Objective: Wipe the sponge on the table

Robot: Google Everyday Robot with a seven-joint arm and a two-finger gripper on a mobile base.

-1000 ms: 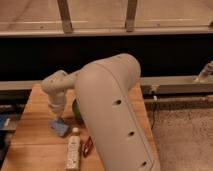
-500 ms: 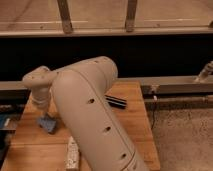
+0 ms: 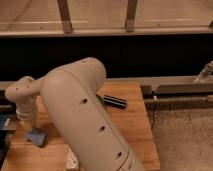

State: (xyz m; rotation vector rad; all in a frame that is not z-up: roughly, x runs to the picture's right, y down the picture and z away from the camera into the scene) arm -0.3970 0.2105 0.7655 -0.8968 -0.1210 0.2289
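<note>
At the left of the frame the gripper points straight down from a rounded cream wrist and sits right over the small flat blue-grey sponge, close enough that the two seem to meet. The gripper has hold of the sponge, though how far it is open I cannot tell from here. The sponge is held near the lower left corner of the light-brown wooden tabletop of joined planks. Behind the wrist, the thick cream-coloured arm bends back at an elbow and sweeps down towards the bottom centre, covering much of the tabletop. Past it, towards the far right side, lies a black rectangular block with a pale stripe, well apart from the sponge.
</note>
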